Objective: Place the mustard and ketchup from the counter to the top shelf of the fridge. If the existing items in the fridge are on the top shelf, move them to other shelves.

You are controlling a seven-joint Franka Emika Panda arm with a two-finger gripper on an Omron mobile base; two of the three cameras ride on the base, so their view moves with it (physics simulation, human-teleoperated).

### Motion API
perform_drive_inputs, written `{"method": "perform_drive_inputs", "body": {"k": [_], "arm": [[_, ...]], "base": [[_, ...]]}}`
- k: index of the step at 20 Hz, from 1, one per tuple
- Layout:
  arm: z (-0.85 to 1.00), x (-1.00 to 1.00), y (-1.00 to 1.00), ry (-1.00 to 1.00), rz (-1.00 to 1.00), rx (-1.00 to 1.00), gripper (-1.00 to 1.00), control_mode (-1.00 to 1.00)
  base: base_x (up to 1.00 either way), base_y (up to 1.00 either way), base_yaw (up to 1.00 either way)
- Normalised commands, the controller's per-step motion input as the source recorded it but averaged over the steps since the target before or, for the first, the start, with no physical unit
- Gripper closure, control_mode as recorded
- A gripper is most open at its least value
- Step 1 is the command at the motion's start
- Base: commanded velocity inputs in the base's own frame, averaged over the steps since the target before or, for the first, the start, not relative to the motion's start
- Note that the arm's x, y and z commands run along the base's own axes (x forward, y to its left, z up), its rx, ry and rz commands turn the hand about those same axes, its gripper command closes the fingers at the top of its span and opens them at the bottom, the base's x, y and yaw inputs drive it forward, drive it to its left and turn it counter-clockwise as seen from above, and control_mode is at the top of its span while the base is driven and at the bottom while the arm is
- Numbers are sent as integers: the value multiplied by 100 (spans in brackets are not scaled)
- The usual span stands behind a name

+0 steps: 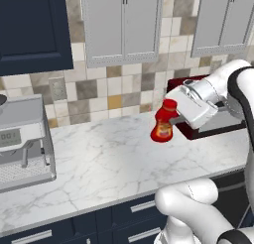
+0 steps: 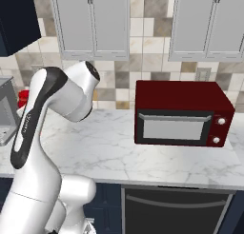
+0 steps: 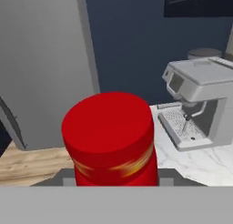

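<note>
The gripper (image 1: 173, 121) is pinching the ketchup (image 1: 163, 123), holding it clear above the counter (image 1: 109, 163) with the bottle tipped a little, cap toward the hand. In the hand view the red cap (image 3: 108, 124) sits close to the lens, with the yellow-orange label just below it; the fingertips themselves show on either side of the bottle, but how deep the grip is cannot be told.

Just behind the hand stands a dark red microwave (image 2: 181, 113). Further left along the counter is a grey coffee machine (image 1: 22, 141), which the hand camera also faces (image 3: 200, 104). Beyond it that camera shows a grey panel and a navy surface, which may be the fridge, though this is unclear.

The carry looks underway, with the placing still to come. The main risk, as I judge it, is the swing toward the fridge: the coffee machine stands along that line, and a low pass could knock the bottle against it. A tilted bottle held near one end might also twist in the grip or slip if the arm moves fast. Landing it tilted on the shelf could topple it.
</note>
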Motion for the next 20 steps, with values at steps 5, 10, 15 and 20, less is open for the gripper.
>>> {"method": "perform_drive_inputs", "body": {"k": [5, 10, 15, 20], "arm": [[0, -100, -27, -9, 11, 0, 100, -100], [0, -40, -19, -4, 8, 0, 100, 100], [0, 0, 0, 0, 0, 0, 100, 100], [0, 0, 0, 0, 0, 0, 100, 100]], "base": [[0, 0, 0], [-60, -33, 23], [-85, -40, 85], [-50, -20, 100]]}}
